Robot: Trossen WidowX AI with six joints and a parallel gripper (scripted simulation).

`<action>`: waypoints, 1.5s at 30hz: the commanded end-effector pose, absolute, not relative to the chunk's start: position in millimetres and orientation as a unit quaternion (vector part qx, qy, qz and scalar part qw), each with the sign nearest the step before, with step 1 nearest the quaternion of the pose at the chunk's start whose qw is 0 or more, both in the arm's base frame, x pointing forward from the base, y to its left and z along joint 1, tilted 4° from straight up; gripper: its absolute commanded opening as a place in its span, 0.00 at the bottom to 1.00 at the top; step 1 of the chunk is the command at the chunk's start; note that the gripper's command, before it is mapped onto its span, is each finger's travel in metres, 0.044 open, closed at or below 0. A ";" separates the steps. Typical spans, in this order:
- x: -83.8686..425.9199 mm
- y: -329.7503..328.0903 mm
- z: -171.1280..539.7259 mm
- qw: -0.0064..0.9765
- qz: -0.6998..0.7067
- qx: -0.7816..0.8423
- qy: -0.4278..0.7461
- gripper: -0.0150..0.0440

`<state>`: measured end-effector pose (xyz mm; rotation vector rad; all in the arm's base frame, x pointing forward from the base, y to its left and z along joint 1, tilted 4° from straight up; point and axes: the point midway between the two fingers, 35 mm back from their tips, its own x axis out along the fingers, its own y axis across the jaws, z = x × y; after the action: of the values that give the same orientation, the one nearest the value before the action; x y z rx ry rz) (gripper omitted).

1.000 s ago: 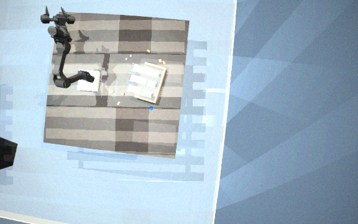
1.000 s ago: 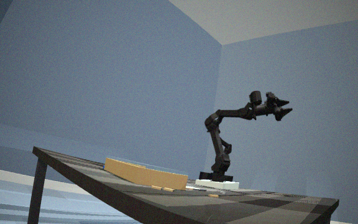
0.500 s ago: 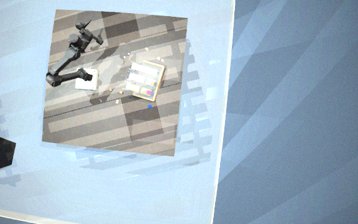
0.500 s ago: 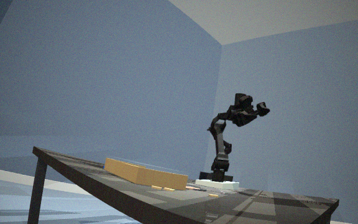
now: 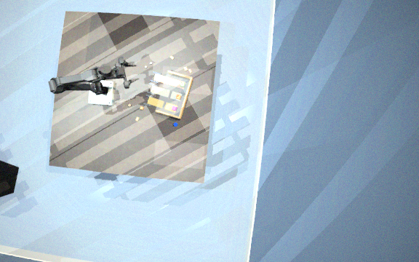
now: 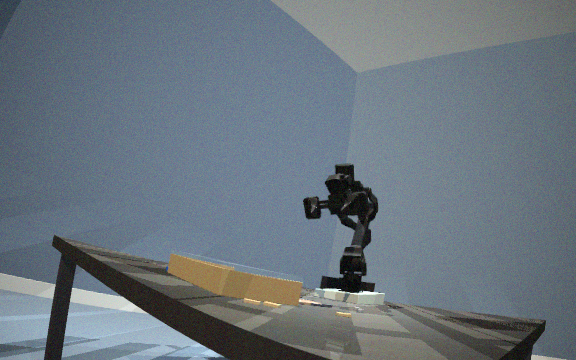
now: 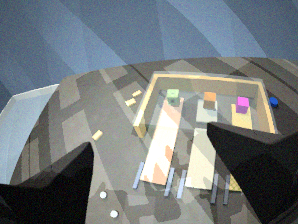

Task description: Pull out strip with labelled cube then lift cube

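The left strip (image 7: 162,142) (image 5: 166,79) looks unbroken, with the green cube (image 7: 173,97) (image 5: 182,84) at its far end. The middle strip (image 7: 202,160) (image 5: 159,91) has a gap before the piece under the orange cube (image 7: 210,100) (image 5: 178,96). The yellow strip (image 7: 241,118) (image 5: 155,102) carries the magenta cube (image 7: 242,104) (image 5: 174,108); the top view shows a gap in it, and a finger covers part in the wrist view. Any label is too small to read. My gripper (image 5: 136,73) (image 7: 150,139) is open and empty, raised, short of the strips' near ends.
A wooden-walled tray (image 7: 210,77) (image 5: 187,97) (image 6: 263,287) surrounds the strips' far parts. Thin upright guides (image 7: 170,181) flank their near ends. Small tan blocks (image 7: 97,135) (image 5: 137,118), white dots (image 7: 103,195) and a blue disc (image 7: 273,102) (image 5: 175,124) lie around it.
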<state>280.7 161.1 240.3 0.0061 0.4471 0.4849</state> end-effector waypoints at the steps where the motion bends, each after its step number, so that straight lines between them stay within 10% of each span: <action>1: 293.3 98.1 211.4 0.956 0.136 -0.048 0.257 0.93; 22: 294.1 88.8 207.5 0.956 0.122 -0.055 0.263 0.93; 37: 352.9 158.0 176.2 0.857 0.090 -0.002 0.507 0.26; 45: 370.9 200.8 129.8 0.776 0.030 0.002 0.630 0.25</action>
<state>366.8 181.4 155.4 0.0052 1.2273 0.1277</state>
